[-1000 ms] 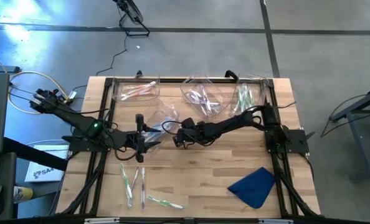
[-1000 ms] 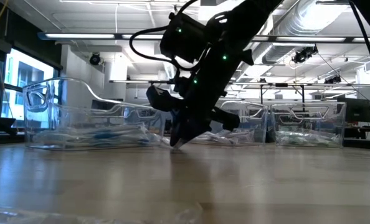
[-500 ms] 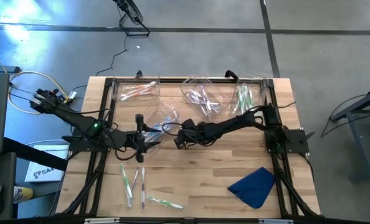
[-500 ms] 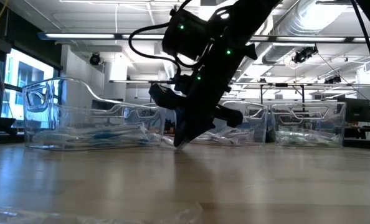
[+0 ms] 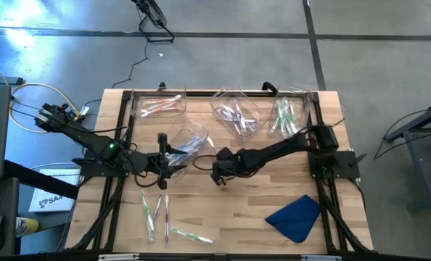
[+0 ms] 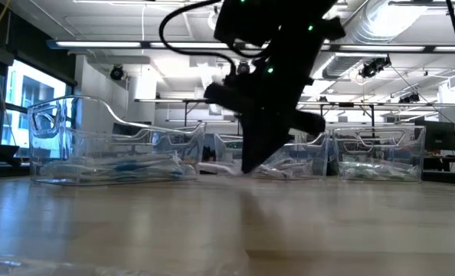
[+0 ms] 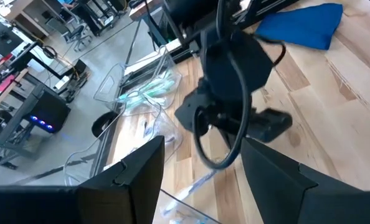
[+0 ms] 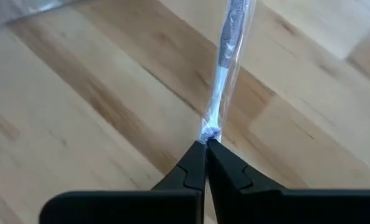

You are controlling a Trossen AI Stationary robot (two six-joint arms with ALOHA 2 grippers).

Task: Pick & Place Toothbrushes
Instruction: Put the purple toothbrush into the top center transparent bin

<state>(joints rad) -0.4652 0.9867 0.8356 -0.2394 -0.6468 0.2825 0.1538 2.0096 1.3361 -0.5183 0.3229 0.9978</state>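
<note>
**Right arm pinching a wrapped toothbrush**

A blue-white toothbrush [image 8: 225, 62] is hanging over the middle of the counter [image 5: 259, 210], its end being pinched by the right gripper [image 8: 205, 144] with fingers closed on it. The left gripper [image 5: 162, 161], fingers spread, is waiting left of it by a clear bin [image 5: 190, 141].

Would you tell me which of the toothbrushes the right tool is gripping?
The blue-tinted wrapped toothbrush, pinched by its end in the right tool at mid-table; the loose toothbrushes near the front edge lie untouched.
</note>
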